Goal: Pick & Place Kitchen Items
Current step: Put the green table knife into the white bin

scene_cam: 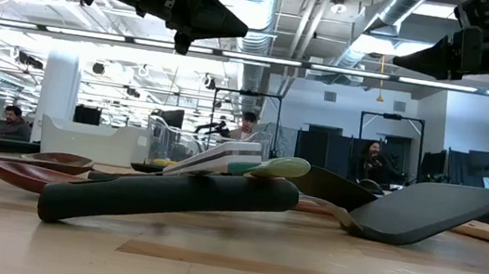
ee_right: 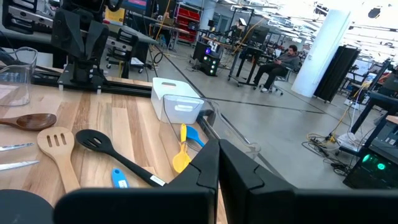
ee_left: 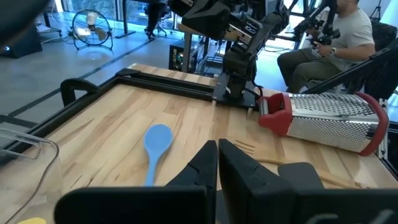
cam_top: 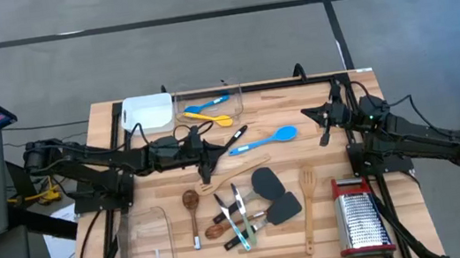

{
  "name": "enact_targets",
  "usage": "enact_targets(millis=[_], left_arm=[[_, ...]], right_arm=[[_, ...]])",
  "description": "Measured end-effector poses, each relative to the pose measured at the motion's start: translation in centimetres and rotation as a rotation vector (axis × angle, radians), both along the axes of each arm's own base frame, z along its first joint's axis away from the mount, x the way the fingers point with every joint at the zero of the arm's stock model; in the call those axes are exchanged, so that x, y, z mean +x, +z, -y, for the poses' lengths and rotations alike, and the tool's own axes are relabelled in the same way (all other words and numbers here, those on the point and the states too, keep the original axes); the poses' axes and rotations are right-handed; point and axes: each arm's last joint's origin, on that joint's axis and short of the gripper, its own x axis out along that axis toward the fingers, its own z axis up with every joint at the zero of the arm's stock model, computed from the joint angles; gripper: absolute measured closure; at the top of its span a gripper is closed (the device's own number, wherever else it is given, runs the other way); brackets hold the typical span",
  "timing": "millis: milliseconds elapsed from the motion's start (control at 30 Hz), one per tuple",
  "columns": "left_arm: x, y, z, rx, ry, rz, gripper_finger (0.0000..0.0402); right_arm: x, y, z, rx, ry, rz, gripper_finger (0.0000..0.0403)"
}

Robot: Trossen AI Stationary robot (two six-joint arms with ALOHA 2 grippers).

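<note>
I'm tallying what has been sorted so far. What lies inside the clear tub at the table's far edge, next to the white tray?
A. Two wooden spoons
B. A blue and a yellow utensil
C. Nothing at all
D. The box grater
B: the high view shows a blue utensil and a yellow utensil inside the clear tub beside the white tray.

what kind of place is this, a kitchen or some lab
Most likely a robotics lab or open workshop, not a kitchen. The utensils lie on a bare wooden table bolted with arm mounts, exposed silver ceiling ducts run overhead, and a seated person works among equipment racks on a concrete floor.
</note>
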Motion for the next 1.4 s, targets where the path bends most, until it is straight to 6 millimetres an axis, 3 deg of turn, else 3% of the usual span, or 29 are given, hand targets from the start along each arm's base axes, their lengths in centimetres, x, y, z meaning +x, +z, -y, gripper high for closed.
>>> enact_targets(millis=[233,433,600,900,1100,1400], left_arm=[[0.1,1.2,-0.9,0.063,0.009,0.114,0.04],[1.3,5.4,-0.8,0.238,-0.097,0.27,0.0401],[3.7,7.2,-0.7,0.342,-0.179,0.304,0.0401],[12.1,5.8,-0.9,0.342,-0.363,0.285,0.0401],[16.0,6.0,-0.8,0.326,-0.493,0.338,0.0401],[20.8,3.7,2.9,0.303,-0.583,0.347,0.0401]], right_arm=[[0.0,0.0,0.0,0.0,0.0,0.0,0.0401],[0.0,0.0,0.0,0.0,0.0,0.001,0.0401],[0.0,0.0,0.0,0.0,0.0,0.001,0.0401],[0.0,0.0,0.0,-0.001,0.0,0.002,0.0401],[0.0,0.0,0.0,-0.001,-0.001,0.001,0.0401],[0.0,0.0,0.0,-0.002,-0.002,0.004,0.0401]])
